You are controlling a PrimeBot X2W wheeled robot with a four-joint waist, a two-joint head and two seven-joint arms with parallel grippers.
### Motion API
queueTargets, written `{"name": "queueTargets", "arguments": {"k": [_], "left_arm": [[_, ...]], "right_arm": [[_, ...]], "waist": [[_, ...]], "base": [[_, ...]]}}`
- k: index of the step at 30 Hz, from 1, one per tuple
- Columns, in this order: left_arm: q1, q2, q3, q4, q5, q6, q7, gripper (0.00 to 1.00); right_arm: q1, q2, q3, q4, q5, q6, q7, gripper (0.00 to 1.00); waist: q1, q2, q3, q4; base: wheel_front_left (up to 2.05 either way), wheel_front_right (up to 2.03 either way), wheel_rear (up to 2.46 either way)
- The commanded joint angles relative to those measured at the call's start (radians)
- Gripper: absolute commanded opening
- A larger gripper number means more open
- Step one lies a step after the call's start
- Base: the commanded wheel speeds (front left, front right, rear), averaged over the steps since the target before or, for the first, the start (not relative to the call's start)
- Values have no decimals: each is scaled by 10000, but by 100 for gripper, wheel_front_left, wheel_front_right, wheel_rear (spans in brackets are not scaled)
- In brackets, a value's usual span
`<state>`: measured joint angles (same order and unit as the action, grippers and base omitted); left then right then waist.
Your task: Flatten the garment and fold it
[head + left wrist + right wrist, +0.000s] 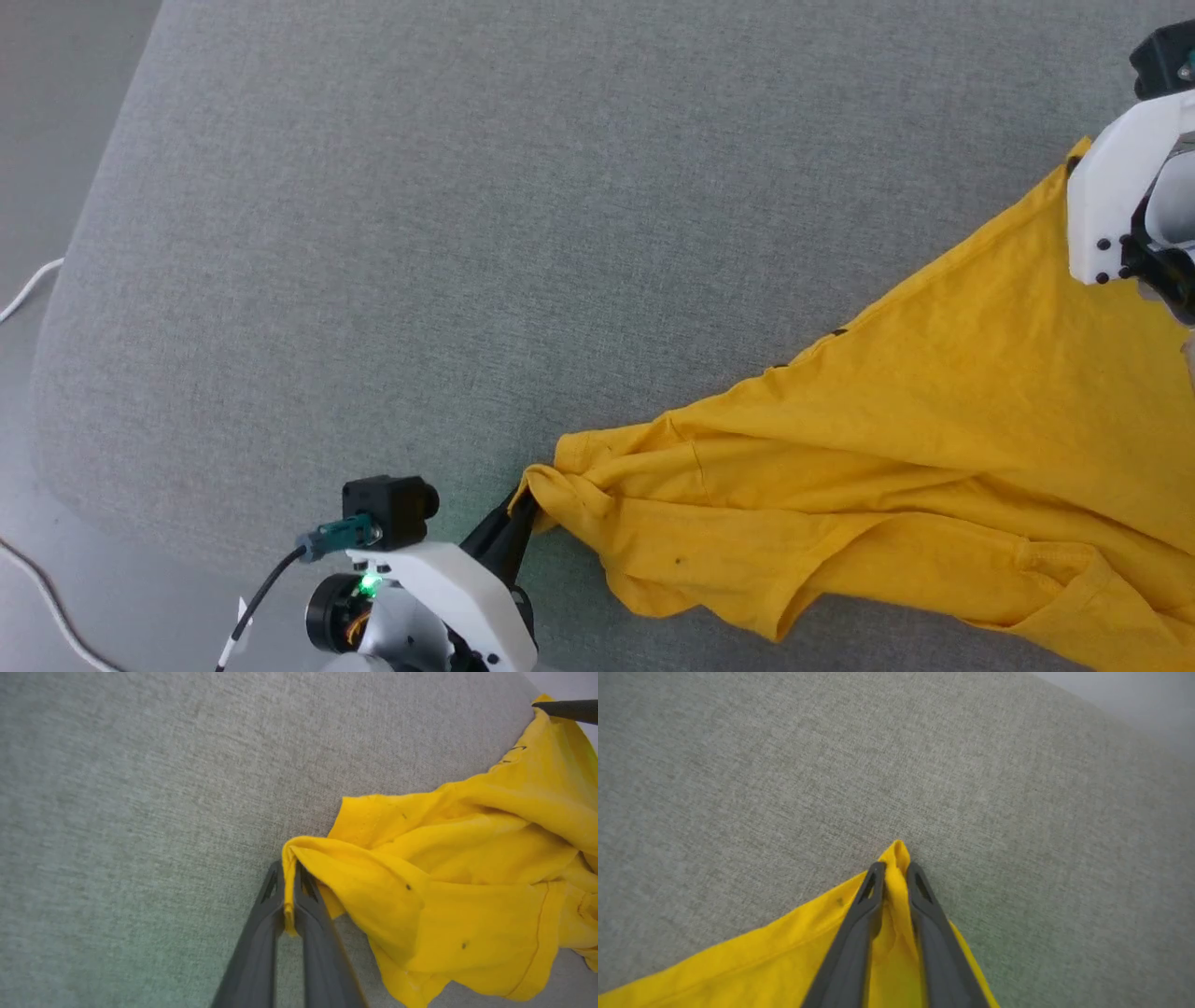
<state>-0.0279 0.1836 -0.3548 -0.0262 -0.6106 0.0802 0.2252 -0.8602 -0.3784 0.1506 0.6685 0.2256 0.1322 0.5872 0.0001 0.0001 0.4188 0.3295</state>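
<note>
The garment (pixel 915 467) is seen lying in loose folds on the grey padded surface (pixel 420 233), toward the right and lower side of the head view. One bunched corner is pinched between the pressed-together fingers of the left gripper (pixel 288 872), and a narrow strip of cloth is caught in the slit between them. The far pointed corner is clamped between the fingers of the right gripper (pixel 896 868), its tip poking just past the fingertips. Between the two grips a slanting edge is stretched; the rest is rumpled on the surface.
</note>
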Motion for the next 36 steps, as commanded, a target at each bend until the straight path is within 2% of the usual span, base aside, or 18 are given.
{"name": "queueTargets", "arguments": {"k": [1,4,7,12,18,23,27,32,36], "left_arm": [[-112,-16,-5,126,-54,7,-34,0],[-105,25,11,183,-69,9,-47,0],[-63,108,56,180,-54,51,-57,0],[150,315,179,65,-25,190,-41,0],[484,565,432,-276,21,419,-156,0],[550,651,697,-546,124,590,-516,0],[449,694,951,-805,227,671,-967,0],[-82,771,1157,-1059,172,447,-1315,0],[-1071,924,1382,-1289,190,173,-1564,0]], "right_arm": [[226,-13,-127,152,-139,-15,47,0],[553,50,-454,-67,-387,-15,-536,0],[1122,234,-948,-472,-622,-15,-1667,0],[2477,898,-1834,-1371,-657,-15,-3718,0],[4337,1706,-2551,-2642,-396,-15,-5135,0],[5604,2316,-3212,-3700,-264,-15,-5506,0],[6712,2772,-3751,-4812,-198,-15,-5367,0],[7497,3007,-4022,-6313,-207,-15,-4755,0],[7416,2829,-4039,-7549,-423,-15,-3911,0]], "waist": [[-1,-1,-109,-72],[-1,-1,-346,-226],[-1,-1,-691,-435],[-1,-1,-1377,-937],[-1,-1,-2133,-1677],[-1,-1,-2482,-2057],[-1,-1,-2704,-2364],[-1,-1,-2856,-2671],[-1,-1,-2836,-2880]], "base": [[0,0,0],[0,0,0],[0,0,0],[0,0,0],[0,0,0],[0,0,0],[0,0,0],[0,0,0],[0,0,0]]}}
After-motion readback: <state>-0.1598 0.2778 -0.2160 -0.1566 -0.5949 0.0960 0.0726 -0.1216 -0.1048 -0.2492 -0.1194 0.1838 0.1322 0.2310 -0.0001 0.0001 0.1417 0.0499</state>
